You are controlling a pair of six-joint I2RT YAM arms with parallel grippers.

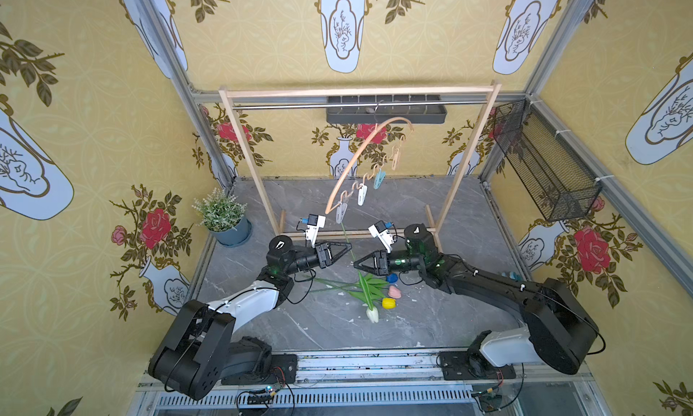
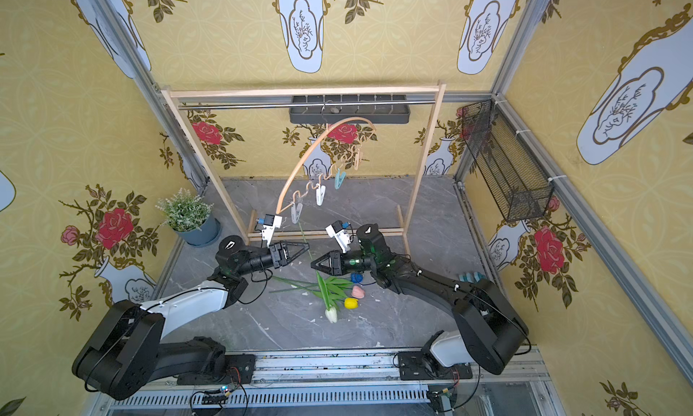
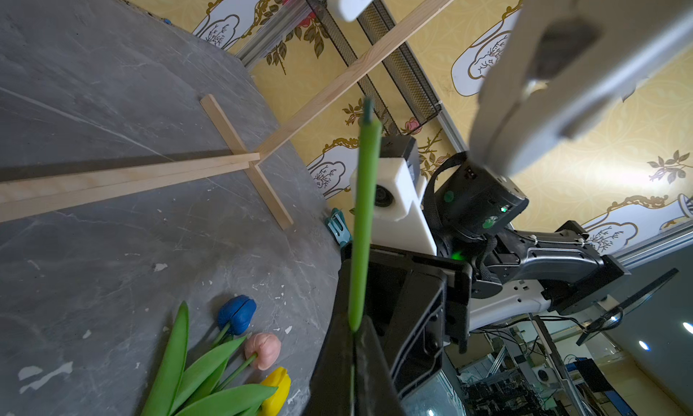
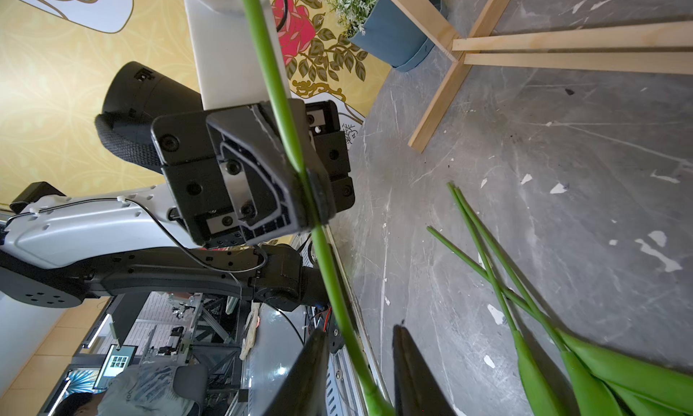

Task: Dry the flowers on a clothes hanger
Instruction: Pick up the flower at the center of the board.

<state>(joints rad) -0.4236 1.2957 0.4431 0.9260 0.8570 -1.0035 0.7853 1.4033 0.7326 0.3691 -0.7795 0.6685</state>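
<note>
The clothes hanger (image 1: 356, 155) (image 2: 307, 151) hangs tilted from the rack rail by its hook, its low end towards the left arm, with pegs along its wavy bar. My left gripper (image 1: 350, 247) (image 3: 354, 335) is shut on the stem (image 3: 363, 215) of the white tulip (image 1: 372, 314). That stem runs steeply up, and its tip ends just under the lowest peg (image 1: 341, 211) without touching it. My right gripper (image 1: 355, 262) (image 4: 360, 331) is open, and the same stem (image 4: 330, 253) passes between its fingers. The blue (image 1: 392, 278), pink (image 1: 394, 292) and yellow (image 1: 389, 303) tulips lie on the table.
The wooden rack (image 1: 360, 93) stands across the back, its foot bar just behind both grippers. A potted plant (image 1: 223, 217) sits at the back left. A black wire basket (image 1: 543, 166) hangs on the right wall and a grey tray (image 1: 386, 112) on the back wall.
</note>
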